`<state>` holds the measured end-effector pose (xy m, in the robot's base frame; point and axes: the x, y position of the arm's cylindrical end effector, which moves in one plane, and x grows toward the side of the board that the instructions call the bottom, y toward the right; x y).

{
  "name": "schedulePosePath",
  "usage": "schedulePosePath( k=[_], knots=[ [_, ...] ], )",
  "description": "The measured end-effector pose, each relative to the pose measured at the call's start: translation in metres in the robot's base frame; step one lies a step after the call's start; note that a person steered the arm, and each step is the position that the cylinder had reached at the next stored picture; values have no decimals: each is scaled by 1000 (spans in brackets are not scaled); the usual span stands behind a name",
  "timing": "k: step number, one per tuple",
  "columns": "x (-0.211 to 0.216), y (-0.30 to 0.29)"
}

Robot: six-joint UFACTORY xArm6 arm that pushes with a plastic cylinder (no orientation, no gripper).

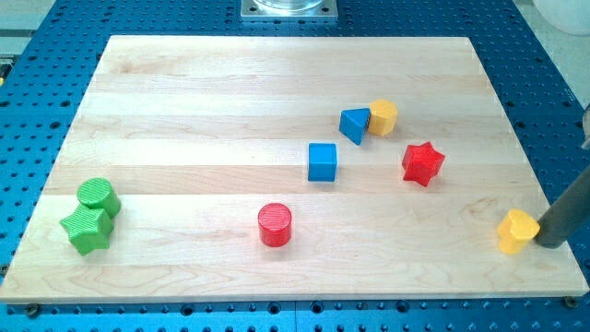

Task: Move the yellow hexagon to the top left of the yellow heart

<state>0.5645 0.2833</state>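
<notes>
The arm's dark rod entered from the view's right edge, its tip (544,243) resting on the wooden board (184,101) and pressed against, or just beside, the right flank of the yellow heart (516,231); contact could not be confirmed from this angle. The rod had no jaws and gripped nothing; it could only shove. The yellow hexagon (383,117), the block to be moved, sat far up and to the left of the tip, touching the blue triangle (354,124) on its left side. The red star (423,163) lay between the tip and the hexagon, a little below the pair, while the blue cube (322,161) stood farther left of the tip. The red cylinder (275,224) sat well to the left, roughly level with the tip, and the green cylinder (98,196) and green star (87,228) huddled together at the far left. The hexagon appeared small, rigid and light, likely to slide easily on the smooth wood and to spin if struck off-centre. A push would probably be best placed squarely on its upper-left face, near the seam with the triangle, driving it down and to the right toward the heart. The star close to that line could be clipped on the way.
</notes>
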Motion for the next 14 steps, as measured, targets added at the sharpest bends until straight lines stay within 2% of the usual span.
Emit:
schedulePosePath(
  k=[1,2,3,4,5,6,7,8,9,10,11,12,13,14],
  knots=[
    [-27,18],
    [-112,30],
    [-192,-2],
    [-234,-100],
    [-223,-153],
    [-195,-166],
    [-198,-202],
    [-163,-183],
    [-164,-117],
    [-175,-102],
    [-132,-60],
    [-115,-48],
    [-170,-66],
    [-135,-87]
  ],
)
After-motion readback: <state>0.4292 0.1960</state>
